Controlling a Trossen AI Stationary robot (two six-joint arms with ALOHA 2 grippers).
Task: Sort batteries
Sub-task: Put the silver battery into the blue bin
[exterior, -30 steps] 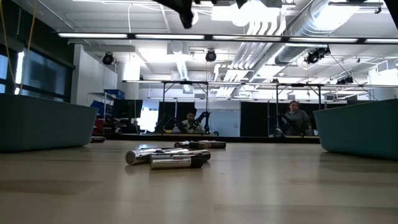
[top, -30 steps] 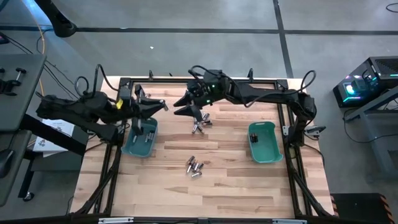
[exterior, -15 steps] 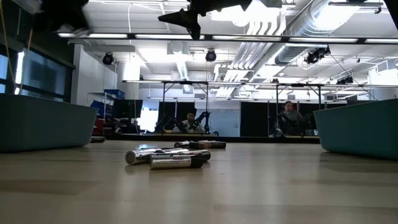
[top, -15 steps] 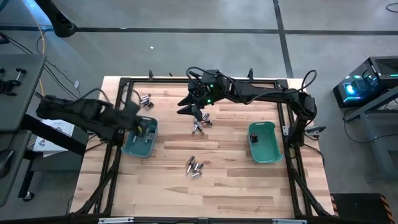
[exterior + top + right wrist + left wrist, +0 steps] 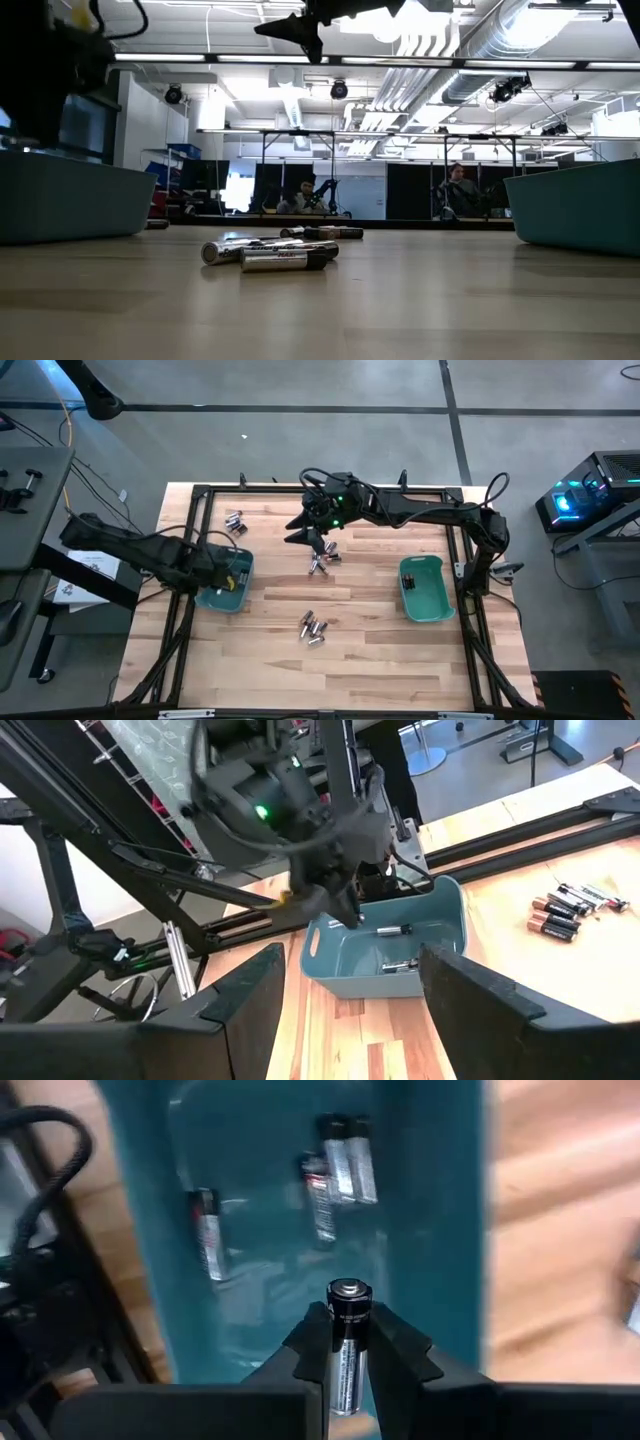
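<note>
My left gripper [image 5: 347, 1320] hangs over the left teal bin [image 5: 238, 588], shut on a dark battery [image 5: 346, 1350]. Several batteries [image 5: 338, 1165] lie on that bin's floor. My right gripper [image 5: 306, 532] is open and hovers above a cluster of batteries [image 5: 322, 559] near the table's far middle. Its spread fingers frame the right wrist view, which shows the left arm [image 5: 330, 870] at the bin. Other clusters lie at the far left [image 5: 235, 520] and near the middle [image 5: 313, 627]. The low view shows the middle cluster [image 5: 280, 255] flat on the wood. My left gripper pinches the battery between its two fingers, which lie along its length. The battery's silvery end cap [image 5: 349, 1291] sticks out past the fingertips [image 5: 395, 1342]. The fingers come from above, pointing down into the bin. The battery is clear of the bin floor.
A second teal bin [image 5: 425, 588] with batteries in it stands toward the table's right side. A black frame [image 5: 190, 610] runs along the table's edges. Bare wood lies toward the near edge. People sit far off in the room [image 5: 462, 190].
My left gripper has swung from above the far-left battery cluster toward the near edge and come down over the left bin, leaving that cluster uncovered. My right arm has stayed about where it was.
</note>
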